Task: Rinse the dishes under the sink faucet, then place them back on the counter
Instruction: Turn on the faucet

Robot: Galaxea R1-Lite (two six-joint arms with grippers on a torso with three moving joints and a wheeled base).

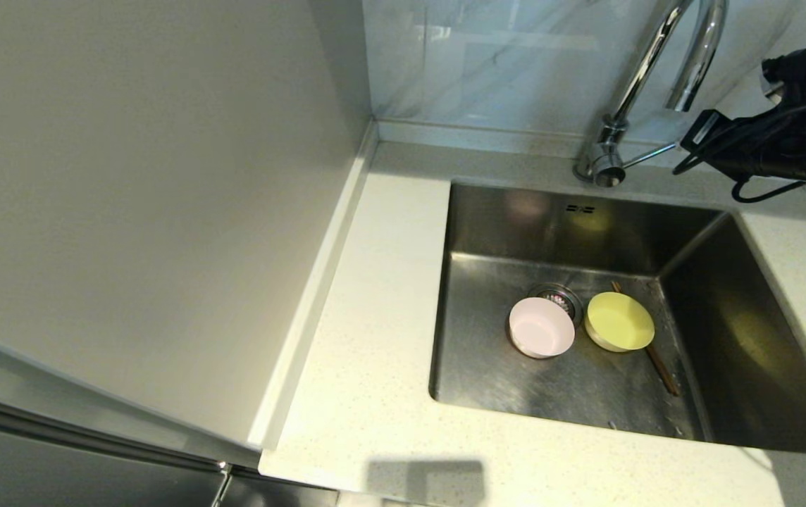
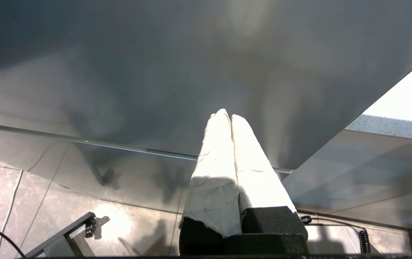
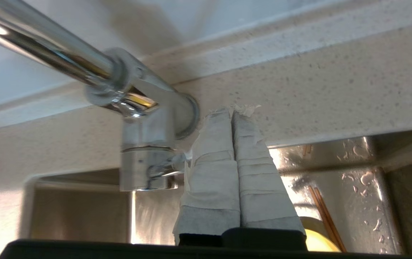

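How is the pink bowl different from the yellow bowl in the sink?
The pink bowl is pale pink; the yellow bowl is pale yellow. The pink bowl lies against the drain strainer, while the yellow bowl lies over the chopsticks. Both are small, round, and rest side by side on the bottom of the sink.
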